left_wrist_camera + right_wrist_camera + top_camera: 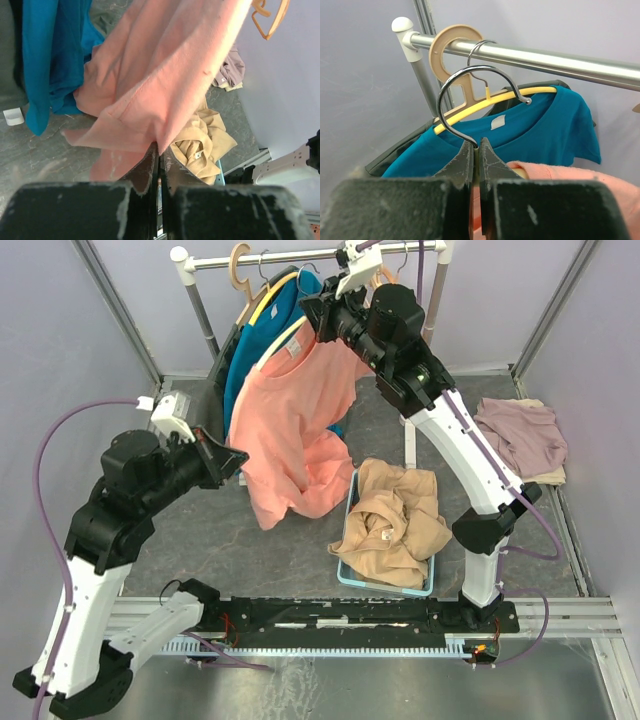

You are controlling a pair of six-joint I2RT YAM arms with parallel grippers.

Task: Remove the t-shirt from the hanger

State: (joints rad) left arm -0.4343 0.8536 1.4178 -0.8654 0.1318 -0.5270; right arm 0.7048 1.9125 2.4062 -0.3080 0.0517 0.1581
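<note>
Clamps a fold of the salmon t-shirt [165, 65] in the left gripper [158, 156], jaws pressed together on the cloth near its lower edge. Pinches the chrome hook of the hanger [470, 75] in the right gripper [476, 146], jaws narrow on the wire at the hook's base.

From the left wrist, shows draped cloth rising up and to the right from the grip, with neither its collar nor the chrome hook in that view. From the right wrist, shows the hook up close, below and in front of the rail [545, 57], though whether it touches the rail cannot be told. Shows there just a salmon corner of the garment at the lower right. Behind the hook, shows a teal shirt [530, 130] on a yellow hanger [485, 102] whose smaller hook goes over the rail.

From the top camera alone, ties both grips together. Has the t-shirt hanging from the hanger at its collar, high up by the right gripper. Has its body stretched down and leftward to the left gripper, with the lower folds hanging above the grey desk [200, 530]. Just right of those folds, shows a pale blue basket [345, 540] holding tan garments [395, 520]. Farther right, well apart, shows a mauve garment [520, 435] lying on the desk.
</note>
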